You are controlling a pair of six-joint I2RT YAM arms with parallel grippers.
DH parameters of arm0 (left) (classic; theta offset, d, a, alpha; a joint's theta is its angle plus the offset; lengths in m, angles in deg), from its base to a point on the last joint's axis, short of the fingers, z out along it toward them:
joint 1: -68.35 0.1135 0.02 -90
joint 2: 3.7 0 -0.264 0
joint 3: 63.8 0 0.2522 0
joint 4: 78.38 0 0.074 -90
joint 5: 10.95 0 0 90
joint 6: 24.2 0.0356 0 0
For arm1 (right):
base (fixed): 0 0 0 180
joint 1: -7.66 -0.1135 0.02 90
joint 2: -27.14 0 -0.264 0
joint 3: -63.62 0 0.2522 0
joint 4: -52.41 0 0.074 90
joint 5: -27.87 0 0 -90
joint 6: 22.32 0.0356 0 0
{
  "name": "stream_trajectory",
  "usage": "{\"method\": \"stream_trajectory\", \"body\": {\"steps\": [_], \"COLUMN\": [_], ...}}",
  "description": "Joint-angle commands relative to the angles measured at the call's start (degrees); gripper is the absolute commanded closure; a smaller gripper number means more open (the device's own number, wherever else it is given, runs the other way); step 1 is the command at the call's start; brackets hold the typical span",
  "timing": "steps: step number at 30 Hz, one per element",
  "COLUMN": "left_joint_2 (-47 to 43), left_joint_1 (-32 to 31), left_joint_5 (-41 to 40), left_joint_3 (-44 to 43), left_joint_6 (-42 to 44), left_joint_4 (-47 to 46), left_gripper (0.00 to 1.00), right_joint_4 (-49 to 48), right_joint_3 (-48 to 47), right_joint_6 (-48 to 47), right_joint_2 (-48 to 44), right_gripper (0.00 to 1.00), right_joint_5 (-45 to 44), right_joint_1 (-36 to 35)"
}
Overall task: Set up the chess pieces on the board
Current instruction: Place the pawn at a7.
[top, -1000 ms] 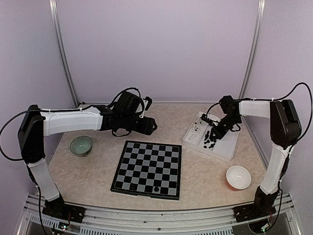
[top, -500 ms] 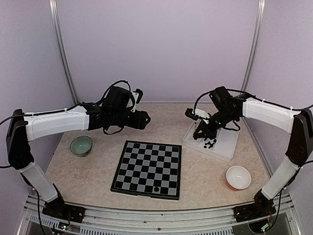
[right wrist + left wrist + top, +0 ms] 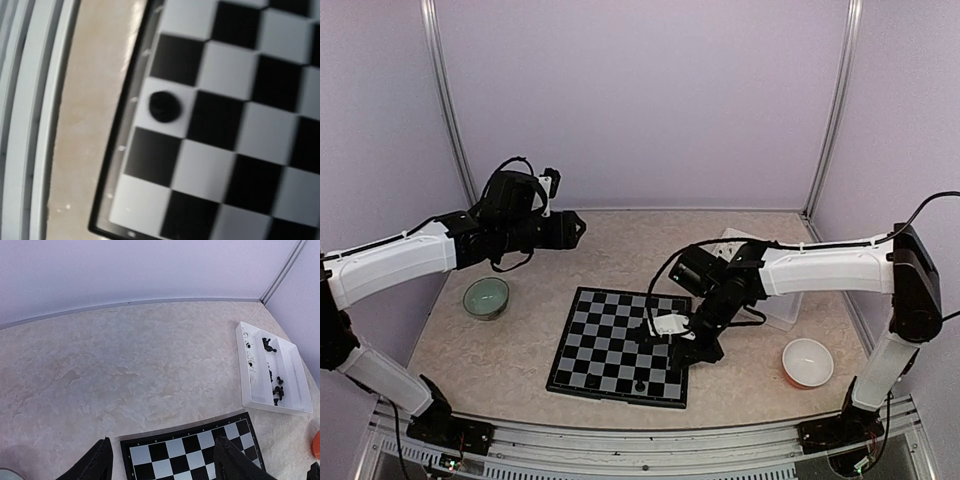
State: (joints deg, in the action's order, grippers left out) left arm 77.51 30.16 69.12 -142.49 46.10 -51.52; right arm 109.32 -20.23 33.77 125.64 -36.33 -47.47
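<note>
Nearest on the counter: the board, flat and square to the arm bases. Bears one black piece on a light square of its near row, right of centre, hard by the border. To the right, off the board, a white bowl with an orange outside. Over the board's right edge, low, the right arm, reaching in from the right; right jaws closed, and cannot tell whether on a piece. Farther back on the left, a green bowl, apart from the board. Behind the right arm, toward the far right corner, a white tray with more pieces loose in its compartments. Farthest, the left arm raised above the far left counter; left jaws wide open, gripping nothing, framing the board's far edge in the wrist view.
</note>
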Motion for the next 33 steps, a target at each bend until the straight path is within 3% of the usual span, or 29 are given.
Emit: {"method": "stream_trajectory", "body": {"steps": [1,19,33], "left_joint_2": [-2.8,-2.6,-1.9], "left_joint_1": [2.3,3.8,4.1], "left_joint_5": [0.2,1.7,3.2], "left_joint_3": [1.8,3.7,4.7], "left_joint_6": [-1.7,-1.7,-2.4], "left_joint_4": [-0.9,-1.5,-2.5], "left_gripper": [0.31,0.31,0.31], "right_joint_4": [-0.4,-3.6,-4.7], "right_joint_3": [0.4,-0.4,-0.7], "right_joint_6": [-1.0,-0.5,0.5], "right_joint_2": [2.4,8.0,9.3], "right_gripper": [0.95,0.93,0.75], "right_joint_5": [-1.9,-2.3,-2.9], "right_joint_1": [-1.8,-1.9,-1.9]}}
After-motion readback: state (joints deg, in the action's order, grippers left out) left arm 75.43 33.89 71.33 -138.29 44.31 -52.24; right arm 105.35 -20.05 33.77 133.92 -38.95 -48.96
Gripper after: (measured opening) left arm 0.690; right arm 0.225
